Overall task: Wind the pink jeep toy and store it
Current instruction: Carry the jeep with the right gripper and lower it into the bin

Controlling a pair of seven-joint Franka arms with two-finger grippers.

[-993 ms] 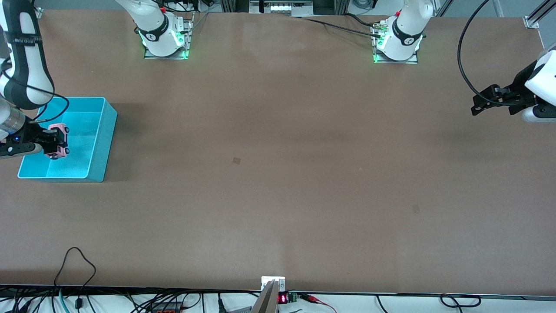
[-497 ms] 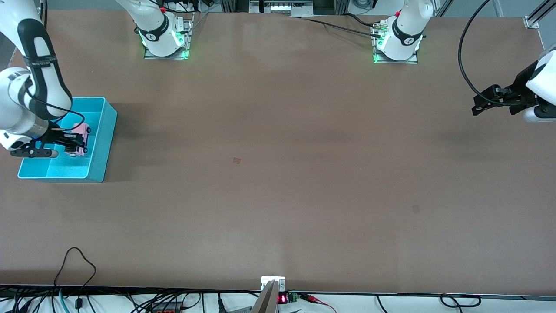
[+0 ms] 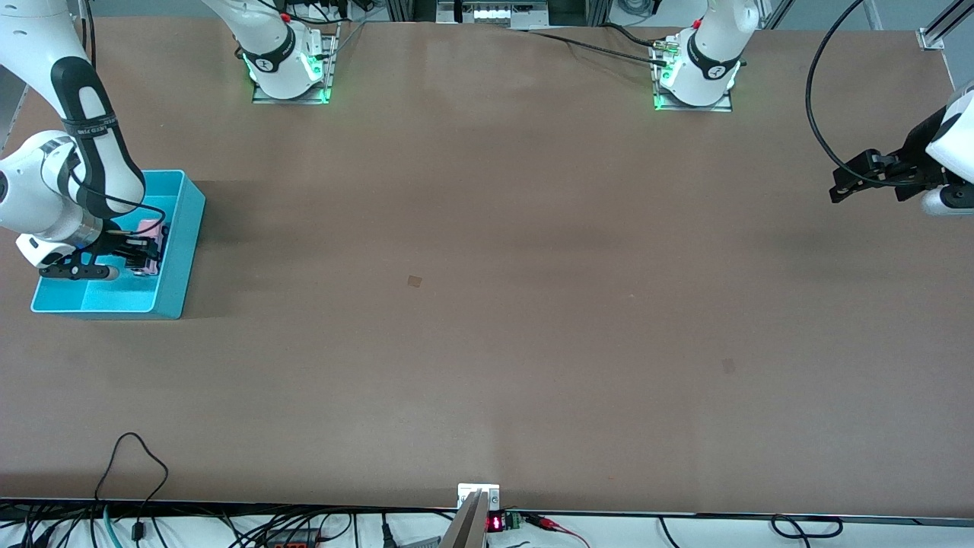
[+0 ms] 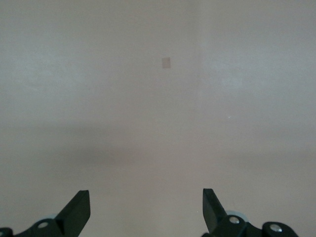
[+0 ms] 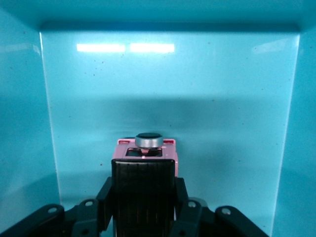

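Front view first: right end effector sits low inside the teal bin, at the right arm's end of the desk, its fingers closed on the pink jeep toy. The toy is within the bin's walls, close to the wall that faces the desk's middle; whether it touches the floor of the bin cannot be told. The left end effector hangs over the left arm's end of the desk, and that arm waits.

Left wrist view: the left end effector has its two dark fingertips spread wide with nothing between them, only bare desk below.

Right wrist view: the right end effector grips the pink jeep toy, a dark round knob showing on the toy, with the teal bin's walls all around.
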